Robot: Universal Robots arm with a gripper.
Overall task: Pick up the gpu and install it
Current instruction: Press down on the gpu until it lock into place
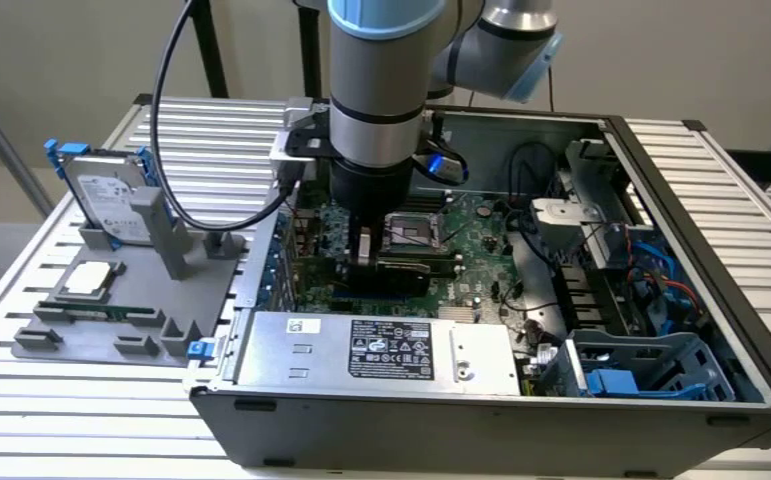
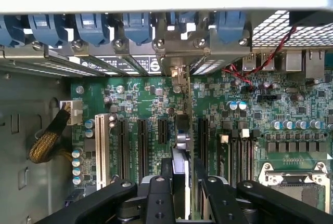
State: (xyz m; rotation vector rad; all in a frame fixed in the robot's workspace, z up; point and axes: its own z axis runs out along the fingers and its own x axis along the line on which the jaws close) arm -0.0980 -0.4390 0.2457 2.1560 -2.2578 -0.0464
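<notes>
Gripper (image 2: pixel 179 193) closed edge-on around the gpu (image 2: pixel 180 130), fingers (image 2: pixel 158 198) pinching the card from both faces. Card stands upright on its long edge, running from between the fingers toward the rear wall of the computer case (image 1: pixel 705 300), its bracket end close to the slot openings there.

Card sits down among the expansion slots (image 2: pixel 141 141) on the motherboard (image 2: pixel 291 104), beside the empty CPU socket (image 1: pixel 419 228). Judgement: pickup is done; card is at or in its slot. Whether it is fully seated cannot be told. Grip not released.

Arm (image 1: pixel 382 90) comes straight down into the open case, wrist vertical, tool pointing at the board.

Outside the case, on the exterior view's left, a grey fixture tray (image 1: pixel 105 340) carries a hard drive (image 1: pixel 102 200) standing upright.
</notes>
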